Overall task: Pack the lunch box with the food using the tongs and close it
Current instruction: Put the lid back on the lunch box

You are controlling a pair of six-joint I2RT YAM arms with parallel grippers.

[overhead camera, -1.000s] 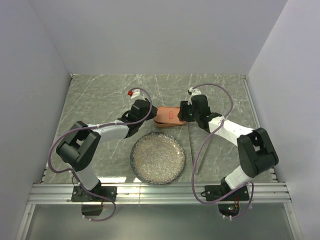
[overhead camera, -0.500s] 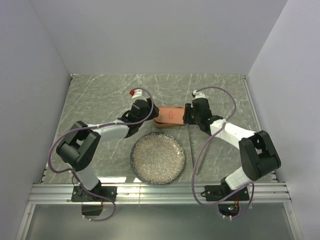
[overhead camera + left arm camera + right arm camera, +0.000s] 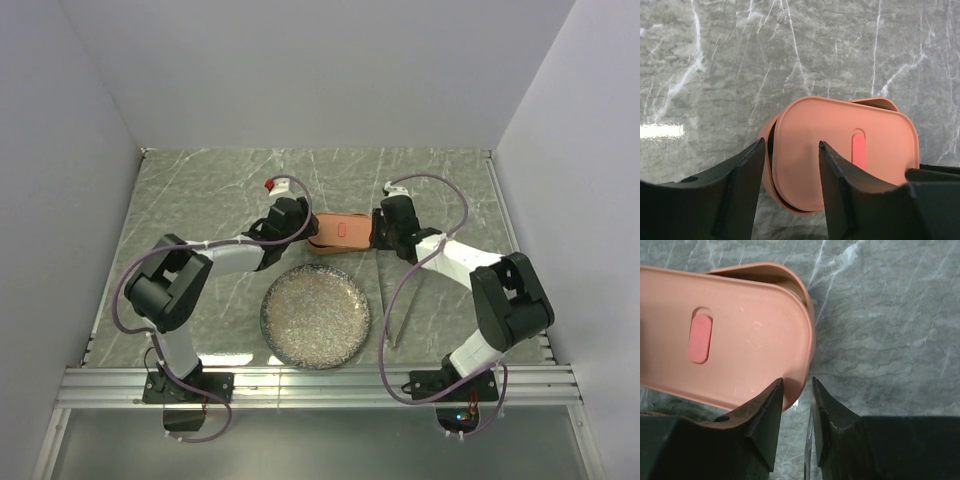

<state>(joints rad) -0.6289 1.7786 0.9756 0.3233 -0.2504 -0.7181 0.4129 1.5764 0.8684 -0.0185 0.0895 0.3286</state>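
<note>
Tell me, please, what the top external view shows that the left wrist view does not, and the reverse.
Only the top external view shows the speckled plate and the tongs lying on the table right of it. The left wrist view shows more closely that the lid sits askew, the tray peeking out beyond its edges. Both show the orange lunch box, its red mark and the marble table.

Smooth matt plastic lunch box [image 3: 805, 150]

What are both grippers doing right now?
Left gripper: open, over the salmon-orange oblong plastic lid.
Right gripper: nearly closed at that lid's edge; grip cannot be told.
</note>
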